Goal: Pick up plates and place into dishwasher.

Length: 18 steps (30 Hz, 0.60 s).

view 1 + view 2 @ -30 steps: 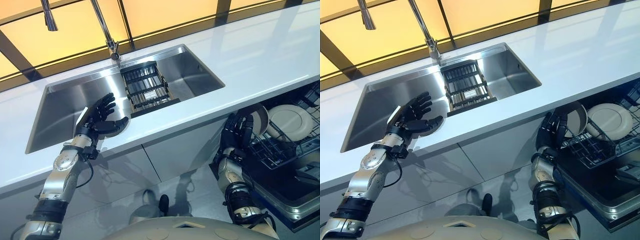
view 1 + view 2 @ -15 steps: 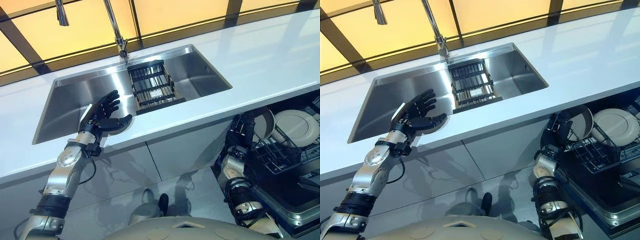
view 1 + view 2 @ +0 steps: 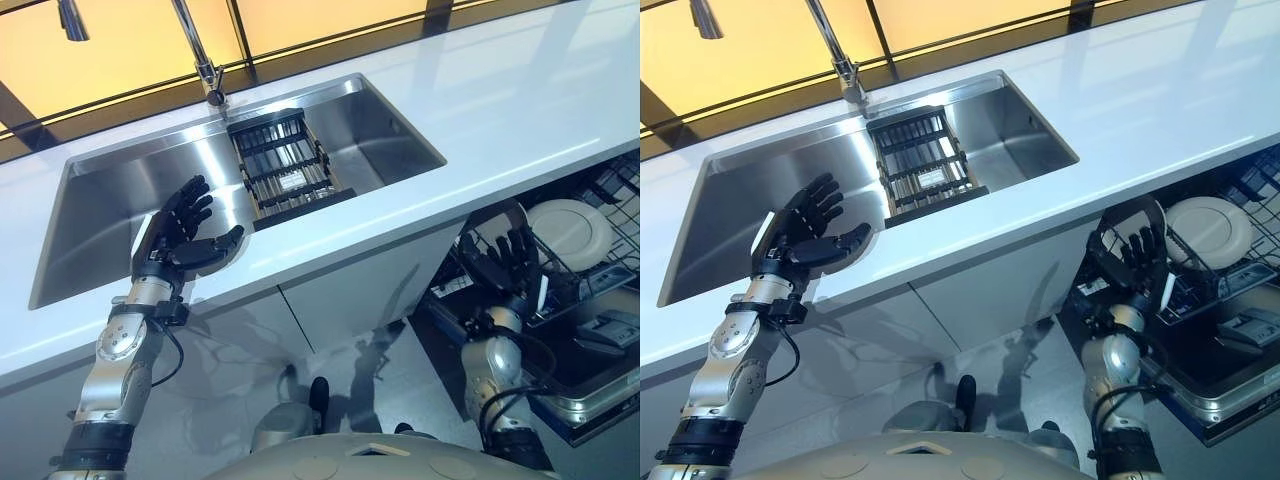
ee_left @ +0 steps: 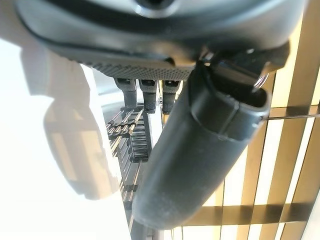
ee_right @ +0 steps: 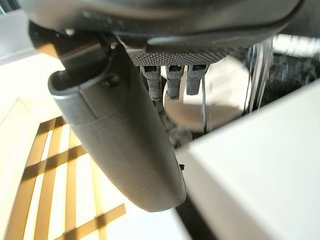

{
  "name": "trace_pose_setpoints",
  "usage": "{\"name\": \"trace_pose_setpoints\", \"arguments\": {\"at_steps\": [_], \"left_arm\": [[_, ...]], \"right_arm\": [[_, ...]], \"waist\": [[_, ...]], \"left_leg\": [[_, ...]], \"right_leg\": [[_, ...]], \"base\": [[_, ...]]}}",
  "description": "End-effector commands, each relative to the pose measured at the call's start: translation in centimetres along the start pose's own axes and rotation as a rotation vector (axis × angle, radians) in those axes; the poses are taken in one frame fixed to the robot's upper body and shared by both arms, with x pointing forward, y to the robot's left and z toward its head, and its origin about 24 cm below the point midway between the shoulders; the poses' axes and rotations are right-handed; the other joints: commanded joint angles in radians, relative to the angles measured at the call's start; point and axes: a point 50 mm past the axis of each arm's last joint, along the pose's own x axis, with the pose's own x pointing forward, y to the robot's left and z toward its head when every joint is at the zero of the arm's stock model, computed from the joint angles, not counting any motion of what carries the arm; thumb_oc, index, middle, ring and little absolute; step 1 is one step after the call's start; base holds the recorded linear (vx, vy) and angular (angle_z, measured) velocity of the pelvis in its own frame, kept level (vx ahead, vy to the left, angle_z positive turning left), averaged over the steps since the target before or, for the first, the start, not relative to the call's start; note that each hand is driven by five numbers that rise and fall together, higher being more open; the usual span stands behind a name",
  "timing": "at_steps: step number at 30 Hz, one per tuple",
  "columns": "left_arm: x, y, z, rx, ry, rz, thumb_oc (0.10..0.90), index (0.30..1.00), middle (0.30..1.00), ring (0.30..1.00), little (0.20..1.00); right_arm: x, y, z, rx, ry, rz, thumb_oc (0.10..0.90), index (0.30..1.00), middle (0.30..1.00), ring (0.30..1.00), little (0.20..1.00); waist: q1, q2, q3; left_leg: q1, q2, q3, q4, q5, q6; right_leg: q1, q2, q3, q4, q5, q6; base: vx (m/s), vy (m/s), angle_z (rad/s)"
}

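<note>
Left hand (image 3: 178,232) spread over sink (image 3: 100,195); right hand (image 3: 508,268) raised, fingers straight

No text, number or sign can be read here. A small pale label sits on the black dish rack (image 3: 285,165) in the sink (image 3: 110,200), toward the rack's near edge, but whatever is printed on it is too small to make out.

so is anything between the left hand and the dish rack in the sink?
Nothing visible. The left hand hangs open over the sink's front edge, and bare steel basin lies between it and the dish rack. The right hand is open at the dishwasher rack.
</note>
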Motion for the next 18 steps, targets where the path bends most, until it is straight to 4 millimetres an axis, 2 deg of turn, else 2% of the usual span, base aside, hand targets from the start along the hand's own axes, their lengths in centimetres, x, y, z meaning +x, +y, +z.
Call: {"name": "trace_pose_setpoints", "arguments": {"at_steps": [1, 3, 4, 7, 12, 18], "left_arm": [[0.3, 1.2, 1.1, 0.057, -0.027, 0.003, 0.800, 0.900, 0.900, 0.900, 0.900], [0.4, 1.5, 1.3, 0.060, -0.029, 0.006, 0.800, 0.900, 0.900, 0.900, 0.900], [0.5, 1.7, 1.5, 0.062, -0.032, 0.012, 0.800, 0.900, 0.900, 0.900, 0.900], [0.6, 2.1, 1.8, 0.062, -0.034, 0.015, 0.800, 0.900, 0.900, 0.900, 0.900], [1.0, 2.2, 2.1, 0.066, -0.032, 0.010, 0.800, 0.900, 0.900, 0.900, 0.900], [1.1, 2.7, 2.0, 0.069, -0.028, 0.020, 0.800, 0.900, 0.900, 0.900, 0.900]], "right_arm": [[1.4, 2.1, 4.2, 0.178, -0.232, 0.127, 0.800, 0.900, 0.900, 0.900, 0.900], [1.6, 0.7, 4.1, 0.204, -0.235, 0.048, 0.800, 0.900, 0.900, 0.900, 0.900], [1.7, -0.8, 4.0, 0.228, -0.247, -0.036, 0.800, 0.900, 0.900, 0.900, 0.900], [1.8, -2.5, 3.9, 0.257, -0.268, -0.151, 0.800, 0.900, 0.900, 0.900, 0.900], [1.9, -3.8, 4.0, 0.201, -0.327, -0.325, 0.800, 0.900, 0.900, 0.900, 0.900], [2.1, -6.6, 5.0, 0.246, -0.408, -0.564, 0.800, 0.900, 0.900, 0.900, 0.900]], "waist": [[-0.030, -0.059, -0.045], [-0.038, -0.061, -0.043], [-0.044, -0.062, -0.043], [-0.050, -0.062, -0.044], [-0.050, -0.059, -0.045], [-0.046, -0.056, -0.042]], "left_leg": [[0.092, -0.062, 0.062, 0.027, -0.211, 0.043], [0.095, -0.060, 0.068, 0.026, -0.213, 0.042], [0.096, -0.060, 0.073, 0.027, -0.216, 0.043], [0.097, -0.060, 0.077, 0.031, -0.223, 0.044], [0.096, -0.059, 0.081, 0.034, -0.224, 0.046], [0.089, -0.058, 0.080, 0.040, -0.226, 0.047]], "right_leg": [[-0.134, 0.009, 0.033, 0.032, 0.050, 0.046], [-0.138, 0.010, 0.037, 0.034, 0.053, 0.049], [-0.141, 0.010, 0.043, 0.036, 0.054, 0.053], [-0.146, 0.010, 0.054, 0.037, 0.057, 0.057], [-0.153, 0.011, 0.063, 0.041, 0.062, 0.059], [-0.161, 0.006, 0.065, 0.055, 0.059, 0.063]], "base": [[-0.05, -0.049, -0.10], [-0.06, -0.050, -0.13], [-0.06, -0.049, -0.12], [-0.04, -0.031, -0.13], [-0.01, -0.011, -0.09], [0.02, 0.008, -0.05]]}}
